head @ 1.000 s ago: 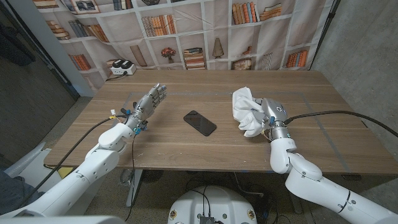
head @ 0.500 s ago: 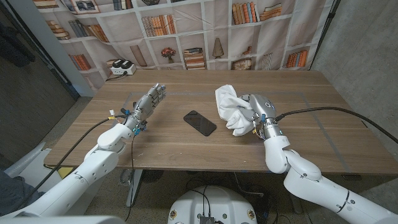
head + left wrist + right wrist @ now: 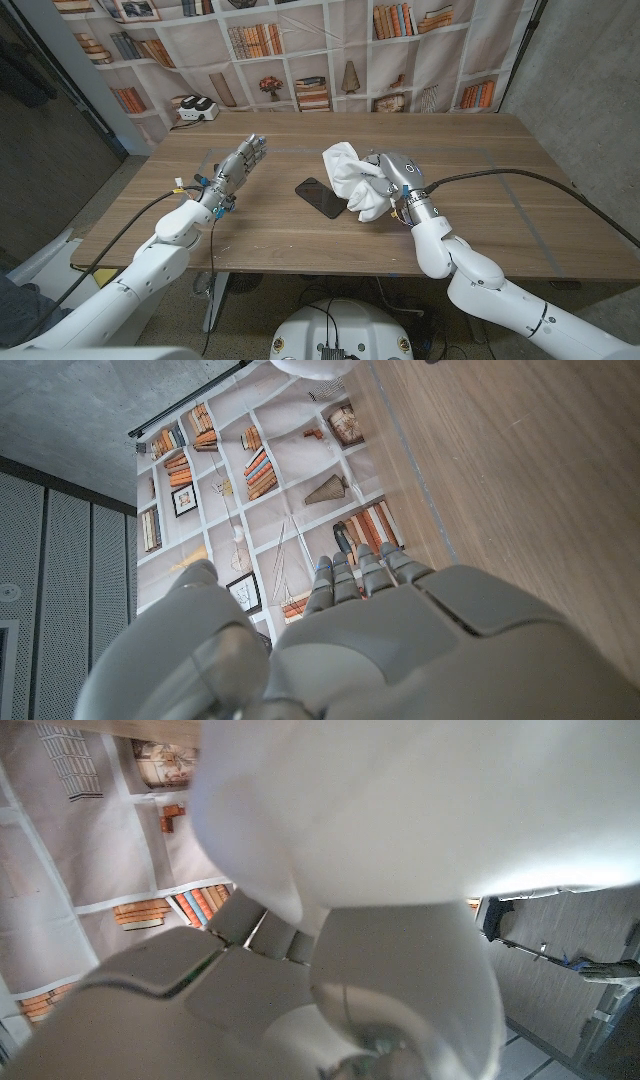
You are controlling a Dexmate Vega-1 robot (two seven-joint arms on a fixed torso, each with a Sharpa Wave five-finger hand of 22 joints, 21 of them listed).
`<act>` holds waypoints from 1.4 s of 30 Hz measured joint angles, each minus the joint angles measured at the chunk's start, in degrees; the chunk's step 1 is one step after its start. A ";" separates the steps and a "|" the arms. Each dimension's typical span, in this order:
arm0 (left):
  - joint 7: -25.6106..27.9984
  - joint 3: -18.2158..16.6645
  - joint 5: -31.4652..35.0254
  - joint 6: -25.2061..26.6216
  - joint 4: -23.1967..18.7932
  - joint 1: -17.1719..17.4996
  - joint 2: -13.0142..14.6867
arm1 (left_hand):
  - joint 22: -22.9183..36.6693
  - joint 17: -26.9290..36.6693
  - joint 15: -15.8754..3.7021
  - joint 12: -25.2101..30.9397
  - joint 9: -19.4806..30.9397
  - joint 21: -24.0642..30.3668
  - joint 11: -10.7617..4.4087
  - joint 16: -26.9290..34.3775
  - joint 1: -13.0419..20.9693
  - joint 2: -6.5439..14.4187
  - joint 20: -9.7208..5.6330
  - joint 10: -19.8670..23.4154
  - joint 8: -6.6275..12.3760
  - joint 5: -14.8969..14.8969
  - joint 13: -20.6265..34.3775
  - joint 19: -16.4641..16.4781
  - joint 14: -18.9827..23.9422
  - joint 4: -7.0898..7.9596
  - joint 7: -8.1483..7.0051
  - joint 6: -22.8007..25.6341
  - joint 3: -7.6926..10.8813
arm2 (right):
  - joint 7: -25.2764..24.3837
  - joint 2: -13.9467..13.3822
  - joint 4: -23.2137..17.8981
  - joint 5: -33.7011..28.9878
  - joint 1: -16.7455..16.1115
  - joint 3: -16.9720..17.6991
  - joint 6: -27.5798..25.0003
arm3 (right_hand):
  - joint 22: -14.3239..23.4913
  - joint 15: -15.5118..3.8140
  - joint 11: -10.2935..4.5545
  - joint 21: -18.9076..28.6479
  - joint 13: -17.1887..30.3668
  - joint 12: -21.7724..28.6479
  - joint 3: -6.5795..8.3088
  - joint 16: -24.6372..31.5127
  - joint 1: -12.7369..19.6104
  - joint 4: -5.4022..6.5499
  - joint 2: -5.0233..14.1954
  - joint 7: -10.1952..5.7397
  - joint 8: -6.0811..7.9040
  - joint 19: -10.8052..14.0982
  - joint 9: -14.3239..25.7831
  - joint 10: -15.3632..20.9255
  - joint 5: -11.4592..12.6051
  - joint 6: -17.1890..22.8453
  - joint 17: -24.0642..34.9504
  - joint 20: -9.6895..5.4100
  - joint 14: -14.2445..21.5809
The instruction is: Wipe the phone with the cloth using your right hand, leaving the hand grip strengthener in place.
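White crumpled cloth [image 3: 350, 178] is bunched in the right hand [image 3: 392, 186], overlapping the right end of the flat black phone [image 3: 318, 196]. The phone lies mid-table, long axis diagonal, extending left of that hand. Left hand [image 3: 238, 166], fingers extended and empty, sits farther away.

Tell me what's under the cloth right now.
The cloth, held by the right hand, overlaps the phone at its right end. That end is covered, so contact can't be judged; the rest lies bare on the table.
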 measured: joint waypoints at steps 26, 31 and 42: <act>1.45 -1.86 0.12 -1.18 -2.60 3.54 1.35 | 0.00 0.00 0.21 0.00 0.00 0.00 0.00 0.00 0.00 0.00 0.00 -0.01 -0.45 0.00 0.00 0.00 -0.22 0.18 0.21 0.21 -0.30 | 7.10 6.94 9.14 -6.07 7.75 -5.02 3.98 | -0.80 0.18 0.21 1.31 2.12 -2.20 0.00 -0.38 -0.32 0.00 -0.35 -0.82 0.80 0.31 0.77 0.40 -0.02 0.79 0.36 -0.32 0.86; 1.67 -2.21 0.03 -1.30 -2.71 3.95 1.41 | 0.00 0.00 0.21 0.00 0.00 0.00 0.00 0.00 0.00 0.00 0.00 -0.01 -0.45 0.01 0.00 0.00 -0.22 0.17 0.21 0.20 -0.30 | 7.41 7.86 11.07 -7.32 9.13 -6.29 4.33 | -0.87 0.18 0.28 1.52 2.15 -2.62 0.00 -0.39 -0.31 0.00 -0.36 -1.22 1.23 0.31 0.76 0.93 -0.02 1.85 0.36 -0.32 0.86; 1.93 -2.74 -0.20 -1.64 -2.78 4.56 1.43 | 0.00 0.00 0.21 0.00 0.00 0.00 0.00 0.00 0.11 0.11 0.00 -0.01 -0.45 -0.21 0.00 0.00 -0.21 0.01 0.20 0.21 -0.46 | 9.78 9.70 15.56 -9.03 13.08 -9.13 5.75 | -1.33 0.16 0.14 1.86 1.62 -2.91 -0.23 -1.21 -0.91 0.23 -0.98 -1.21 1.68 -0.04 0.15 1.75 -0.02 3.46 0.30 -0.22 0.85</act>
